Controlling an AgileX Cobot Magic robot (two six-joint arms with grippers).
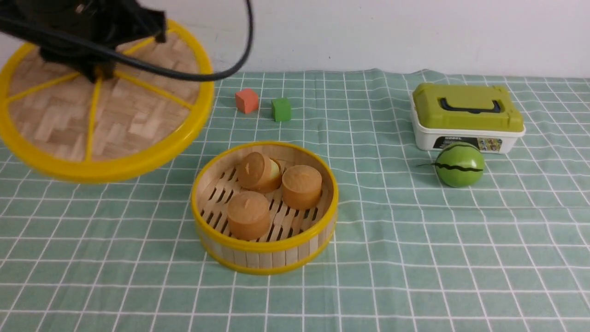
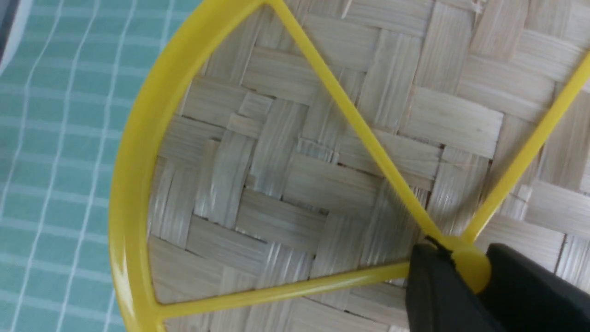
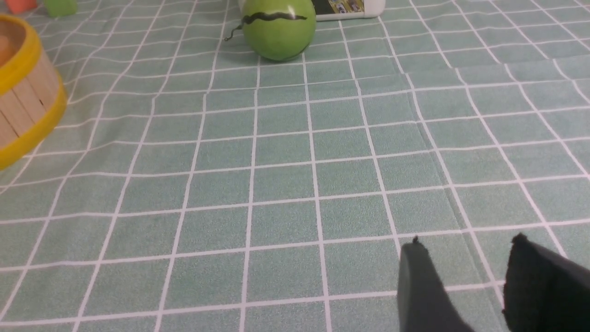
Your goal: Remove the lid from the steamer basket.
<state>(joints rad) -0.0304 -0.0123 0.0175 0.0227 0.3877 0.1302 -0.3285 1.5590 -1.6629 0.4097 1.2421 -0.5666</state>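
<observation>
The lid [image 1: 106,115], a woven bamboo disc with a yellow rim and spokes, hangs tilted in the air at the upper left, well clear of the steamer basket [image 1: 265,249]. My left gripper [image 1: 94,69] is shut on the lid's centre knob [image 2: 470,267]; the woven top fills the left wrist view [image 2: 299,161]. The basket stands open on the cloth with three brown buns [image 1: 249,214] inside; its wall shows in the right wrist view [image 3: 23,106]. My right gripper [image 3: 465,251] is open and empty, low over the cloth, out of the front view.
An orange cube [image 1: 247,100] and a green cube [image 1: 281,109] lie behind the basket. A white box with an olive-green lid [image 1: 465,115] stands at the back right, with a green melon toy [image 1: 459,164] in front of it. A green checked cloth [image 1: 415,253] covers the table.
</observation>
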